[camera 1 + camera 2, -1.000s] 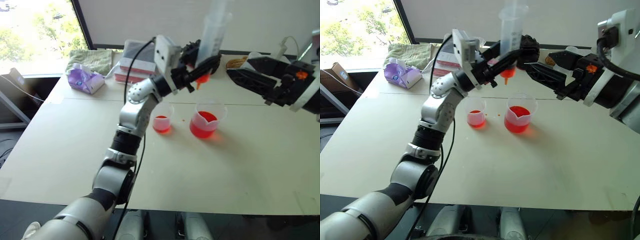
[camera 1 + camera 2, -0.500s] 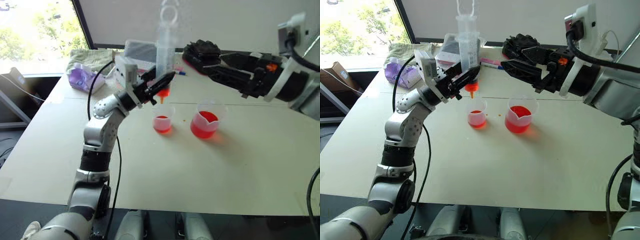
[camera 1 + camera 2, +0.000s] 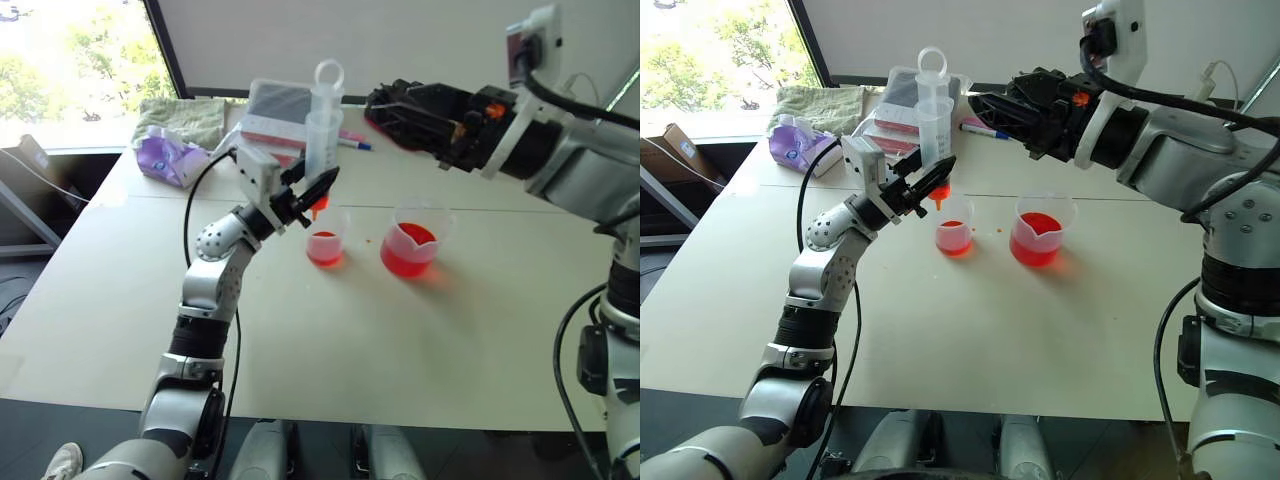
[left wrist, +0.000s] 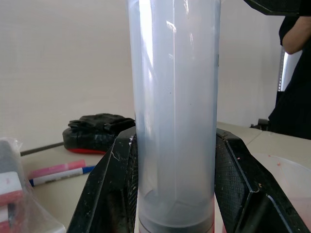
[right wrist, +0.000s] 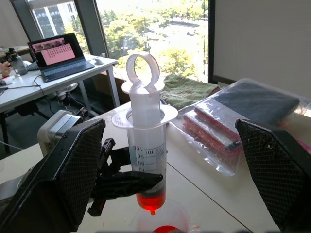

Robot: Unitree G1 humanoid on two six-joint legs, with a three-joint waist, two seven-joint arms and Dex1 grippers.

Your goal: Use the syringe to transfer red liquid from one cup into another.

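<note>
My left gripper (image 3: 312,193) is shut on the lower barrel of the syringe (image 3: 322,135), holding it upright. A little red liquid (image 5: 150,200) sits at the bottom of the barrel, above the orange tip. That tip hangs just over the rim of the smaller cup (image 3: 326,238), which holds a shallow red layer. To its right stands the larger spouted beaker (image 3: 410,243) with more red liquid. My right gripper (image 3: 988,102) is open, level with the plunger ring and just to its right. In the left wrist view both fingers (image 4: 112,189) press against the barrel (image 4: 175,121).
At the back of the table (image 3: 450,350) lie a purple tissue pack (image 3: 170,158), a green towel (image 3: 185,118), bagged red books (image 3: 285,108) and a blue-capped marker (image 3: 352,143). A laptop (image 5: 58,56) stands on another desk. A person (image 4: 297,73) stands beyond the table.
My left gripper has come down and to the left with the syringe, from near the beaker to over the smaller cup. My right gripper has moved left toward the plunger.
</note>
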